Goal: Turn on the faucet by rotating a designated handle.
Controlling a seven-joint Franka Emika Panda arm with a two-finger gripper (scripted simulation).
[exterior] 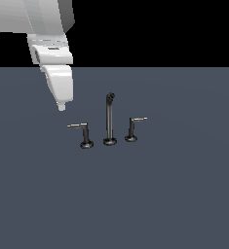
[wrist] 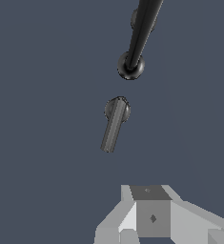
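Hand [exterior: 62,105] hanging above the surface [exterior: 174,194], grip state unclear, apart from the handle [exterior: 78,127], faucet [exterior: 109,119] beyond.

No readable text, label, brand or number shows anywhere — not on the faucet [exterior: 109,121], nor on the white arm above it. The gripper [wrist: 153,219] carries one small dark diamond mark — no lettering.
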